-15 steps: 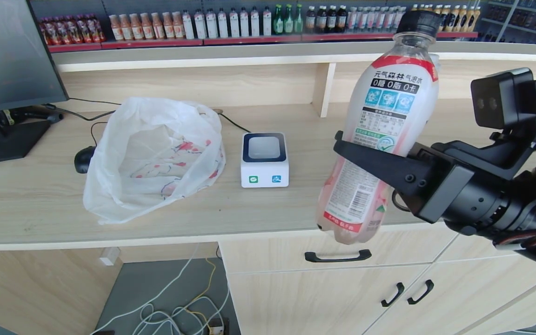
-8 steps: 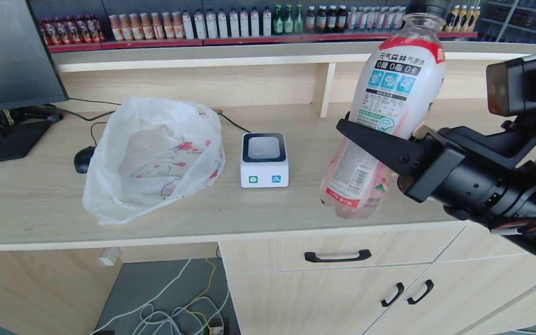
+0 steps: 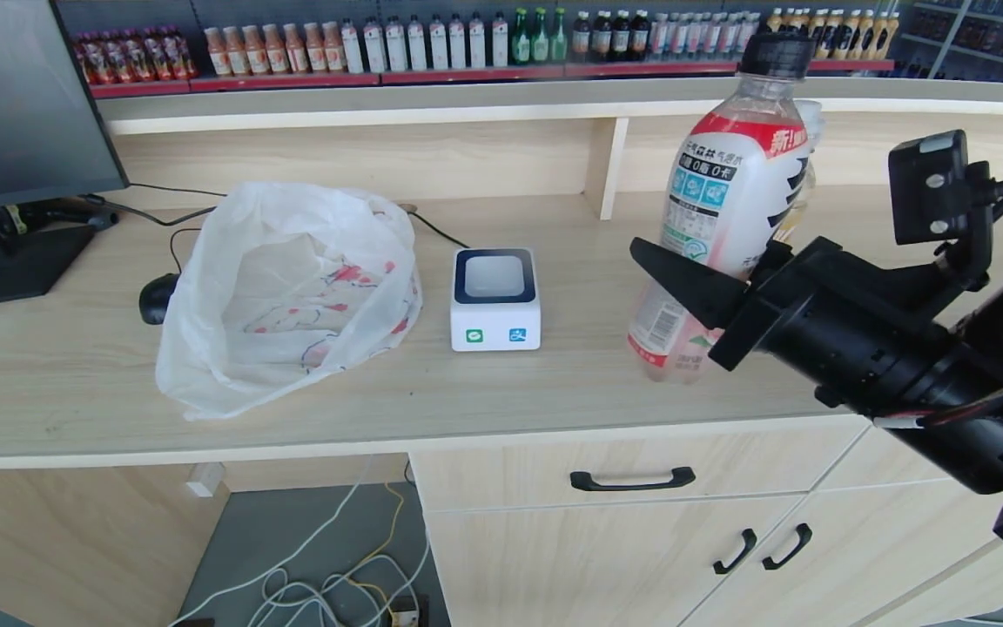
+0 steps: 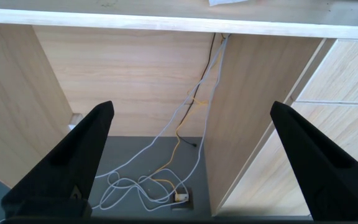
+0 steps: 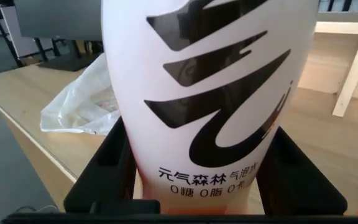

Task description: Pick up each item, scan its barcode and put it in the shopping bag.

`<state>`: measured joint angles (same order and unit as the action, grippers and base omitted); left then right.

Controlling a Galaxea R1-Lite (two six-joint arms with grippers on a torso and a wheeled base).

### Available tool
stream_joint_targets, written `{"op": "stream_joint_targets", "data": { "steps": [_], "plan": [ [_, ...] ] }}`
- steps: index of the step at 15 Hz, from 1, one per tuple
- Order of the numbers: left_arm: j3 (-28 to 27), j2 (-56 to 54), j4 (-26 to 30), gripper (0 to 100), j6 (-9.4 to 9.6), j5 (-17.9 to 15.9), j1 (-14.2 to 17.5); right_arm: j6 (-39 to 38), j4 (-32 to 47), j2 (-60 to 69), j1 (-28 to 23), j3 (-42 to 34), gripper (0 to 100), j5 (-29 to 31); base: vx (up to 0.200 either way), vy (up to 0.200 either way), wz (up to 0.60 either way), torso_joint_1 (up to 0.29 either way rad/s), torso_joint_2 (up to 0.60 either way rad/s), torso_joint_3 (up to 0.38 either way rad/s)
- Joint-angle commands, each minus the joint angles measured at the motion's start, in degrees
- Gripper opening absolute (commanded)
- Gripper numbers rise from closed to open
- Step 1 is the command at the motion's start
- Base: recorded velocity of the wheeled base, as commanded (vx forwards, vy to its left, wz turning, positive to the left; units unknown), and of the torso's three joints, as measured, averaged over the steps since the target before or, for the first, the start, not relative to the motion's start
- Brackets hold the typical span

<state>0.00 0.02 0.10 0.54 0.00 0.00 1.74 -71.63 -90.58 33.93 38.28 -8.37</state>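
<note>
Head view: the right gripper (image 3: 703, 254) is clamping the bottle (image 3: 732, 200) at mid-body, holding it nearly upright over the counter's (image 3: 75, 392) right part, toward the front edge. The scanner (image 3: 494, 298) is sitting mid-counter, between the bottle and the open bag (image 3: 288, 296) on the left.

Left wrist view: the left gripper (image 4: 194, 155) is hanging wide open and empty below the counter's edge, above cables (image 4: 160, 180).

Right wrist view: the fingers (image 5: 104, 168) are pressing both sides of the bottle (image 5: 204, 93), and the bag (image 5: 79, 106) is lying beyond it.
</note>
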Motion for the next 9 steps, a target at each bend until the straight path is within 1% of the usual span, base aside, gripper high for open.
{"op": "stream_joint_targets", "data": {
  "steps": [1,2,4,5,6,7,9],
  "plan": [
    [0.0,-0.02,-0.01,100,-0.01,0.0,0.09,2.3,0.09,0.49,0.09,-0.05,0,2.05,0.0,0.0,0.0,0.0,0.0,0.0],
    [0.0,-0.02,-0.01,100,-0.01,0.0,0.0,5.73,0.09,0.49,1.49,-0.05,0,6.35,0.0,0.0,0.0,0.0,0.0,0.0],
    [0.0,-0.02,-0.01,100,0.17,0.0,0.0,7.13,0.09,0.49,5.18,0.04,0,14.18,0.0,0.0,0.0,0.0,0.0,0.0],
    [0.0,-0.02,-0.01,100,0.17,0.0,0.0,8.36,0.0,0.31,8.79,0.04,0,22.17,0.0,0.0,0.0,0.0,0.0,0.0],
    [0.0,-0.02,-0.01,100,0.17,0.0,0.0,10.21,-0.09,0.49,9.84,0.04,0,26.48,0.0,0.0,0.0,0.0,0.0,0.0],
    [0.0,-0.02,-0.01,100,0.25,0.0,0.0,11.88,-0.26,0.93,9.93,-0.22,0,29.03,0.0,0.0,0.0,0.0,0.0,0.0],
    [0.0,-0.02,-0.01,100,-0.1,0.0,0.09,12.14,-0.35,0.66,10.11,-0.05,0,31.75,0.0,0.0,0.0,0.0,0.0,0.0]
  ]
}}
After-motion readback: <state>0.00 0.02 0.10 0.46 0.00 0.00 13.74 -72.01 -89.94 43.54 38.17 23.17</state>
